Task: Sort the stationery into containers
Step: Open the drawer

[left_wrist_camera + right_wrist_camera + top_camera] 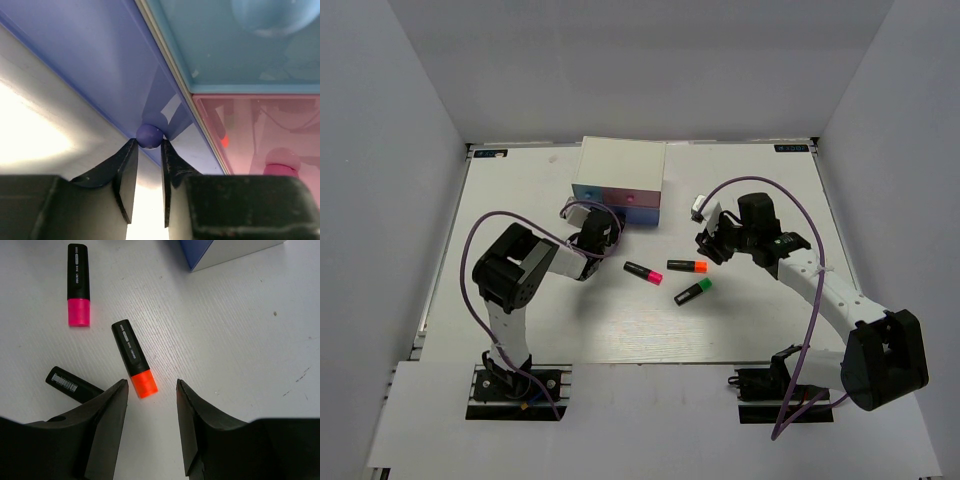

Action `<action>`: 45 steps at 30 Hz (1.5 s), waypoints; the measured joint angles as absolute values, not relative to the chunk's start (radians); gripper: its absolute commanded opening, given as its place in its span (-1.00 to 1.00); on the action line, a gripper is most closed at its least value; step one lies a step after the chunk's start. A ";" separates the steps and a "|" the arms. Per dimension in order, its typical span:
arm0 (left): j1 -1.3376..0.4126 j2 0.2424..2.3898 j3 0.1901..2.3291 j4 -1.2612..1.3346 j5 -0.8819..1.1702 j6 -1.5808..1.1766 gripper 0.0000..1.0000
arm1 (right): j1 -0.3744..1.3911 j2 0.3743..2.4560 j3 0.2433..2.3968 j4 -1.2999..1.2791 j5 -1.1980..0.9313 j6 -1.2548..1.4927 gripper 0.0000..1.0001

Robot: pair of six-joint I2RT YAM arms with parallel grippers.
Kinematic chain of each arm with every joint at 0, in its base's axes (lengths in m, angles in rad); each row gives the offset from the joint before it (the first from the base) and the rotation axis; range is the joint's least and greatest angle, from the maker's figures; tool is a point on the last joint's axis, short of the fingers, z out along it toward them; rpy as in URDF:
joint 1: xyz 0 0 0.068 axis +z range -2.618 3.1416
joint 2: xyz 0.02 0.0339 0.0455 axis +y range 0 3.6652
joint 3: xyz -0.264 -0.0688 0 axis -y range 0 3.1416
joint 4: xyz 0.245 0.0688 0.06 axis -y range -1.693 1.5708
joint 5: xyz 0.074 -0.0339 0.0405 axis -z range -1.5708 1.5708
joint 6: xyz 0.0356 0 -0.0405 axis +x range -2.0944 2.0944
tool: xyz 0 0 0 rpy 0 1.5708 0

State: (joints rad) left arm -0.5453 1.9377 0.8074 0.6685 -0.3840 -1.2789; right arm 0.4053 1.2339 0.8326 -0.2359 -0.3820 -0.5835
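The white chest (622, 165) stands at the back centre with its light blue drawer (587, 192) and pink drawer (638, 199) facing me. My left gripper (593, 230) is at its front; in the left wrist view the gripper (148, 145) is shut on the round knob (149, 135) of the wide dark blue drawer (95, 55). My right gripper (151, 387) is open, well above the orange-capped highlighter (134, 357). The pink-capped highlighter (78, 285) lies to its left. The third highlighter (74, 385) is partly hidden by a finger; its green cap (704, 285) shows in the top view. The two blocks are out of view.
The light blue drawer (240, 50) and pink drawer (260, 130) show closed beside the dark blue one. A chest corner (225, 250) is near the right gripper. The three highlighters (687, 266) lie close together mid-table. Grey walls enclose the table on three sides.
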 measured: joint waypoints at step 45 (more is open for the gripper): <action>-0.533 1.921 0.740 0.729 -0.371 -1.235 -0.27 | 0.405 1.235 0.803 -0.236 -0.395 -0.583 0.02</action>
State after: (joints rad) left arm -0.5327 1.9209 0.7403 0.7288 -0.3706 -1.2350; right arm 0.4049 1.2346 0.8028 -0.2359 -0.3954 -0.5835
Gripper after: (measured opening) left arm 0.372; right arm 0.507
